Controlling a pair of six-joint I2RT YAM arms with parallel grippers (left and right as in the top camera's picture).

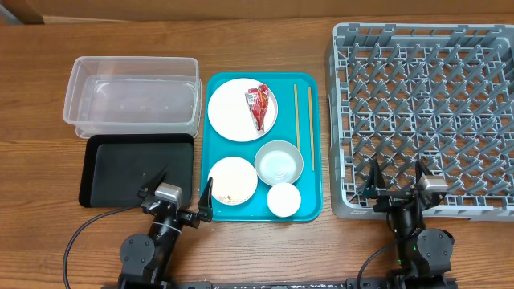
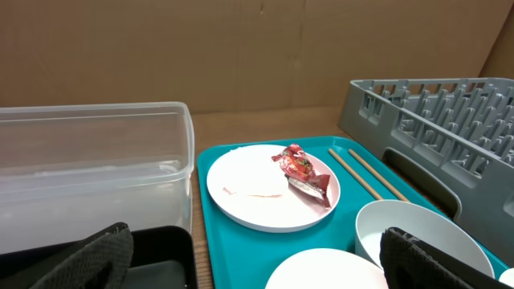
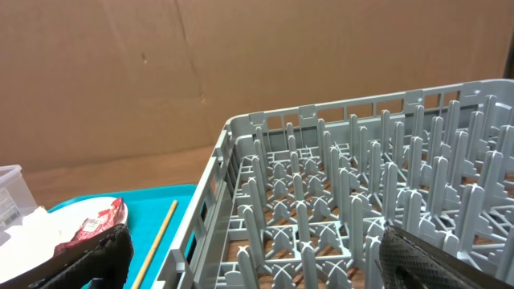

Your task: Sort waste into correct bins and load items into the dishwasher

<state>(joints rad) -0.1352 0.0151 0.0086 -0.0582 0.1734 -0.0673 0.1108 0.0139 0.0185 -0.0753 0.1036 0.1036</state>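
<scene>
Teal tray (image 1: 316, 144) is sitting mid-table, carrying a large plate (image 1: 233, 108) with a crumpled red wrapper (image 1: 259, 105) lying on it. It is also carrying two chopsticks (image 1: 296, 112) along its right side, a bowl (image 1: 279, 162), a small plate (image 1: 233, 180) and a cup (image 1: 283, 199). Left of the tray, a clear tub (image 1: 132, 95) and a black tray (image 1: 136, 168) are sitting; right of it, the grey dish rack (image 1: 426, 104). The left gripper (image 1: 187, 177) is hovering at the tray's near-left corner, jaws spread wide, gripping nothing. The right gripper (image 1: 395, 172) is hanging right of the tray over the rack's near edge, equally wide and empty.
</scene>
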